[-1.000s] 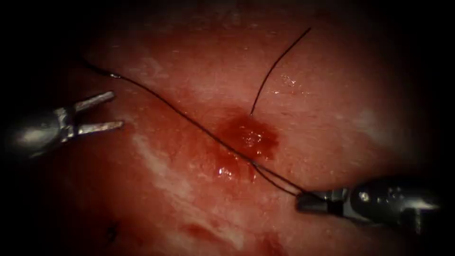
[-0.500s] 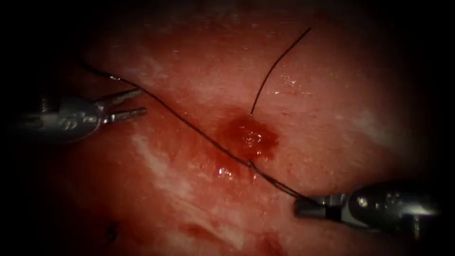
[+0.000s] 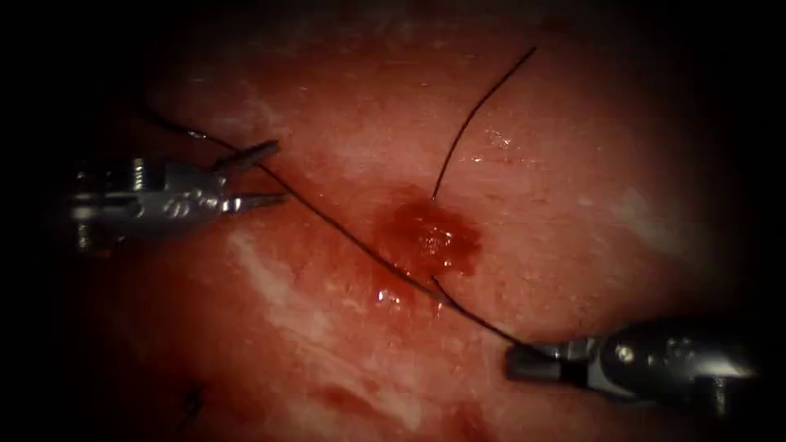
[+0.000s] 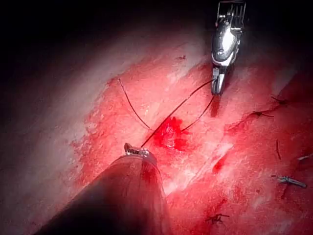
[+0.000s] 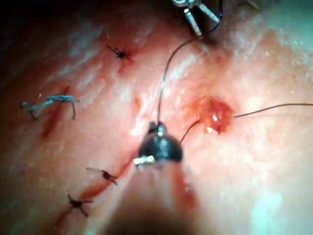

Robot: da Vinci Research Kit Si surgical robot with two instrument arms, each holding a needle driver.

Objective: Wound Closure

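Right end effector (image 3: pixel 524 361): I keep its jaws clamped on the thin dark thread (image 3: pixel 344 229).
Left end effector (image 3: pixel 266 176): jaws apart, empty, straddling that thread, which runs diagonally toward my right tool.

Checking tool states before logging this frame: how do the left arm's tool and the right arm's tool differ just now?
The left arm's tool has its fingers spread, straddling the thread and holding nothing; the right arm's tool is shut on the thread. The left one sits left of the red fluid, the right one lower right of it. Both lie close above the tissue.
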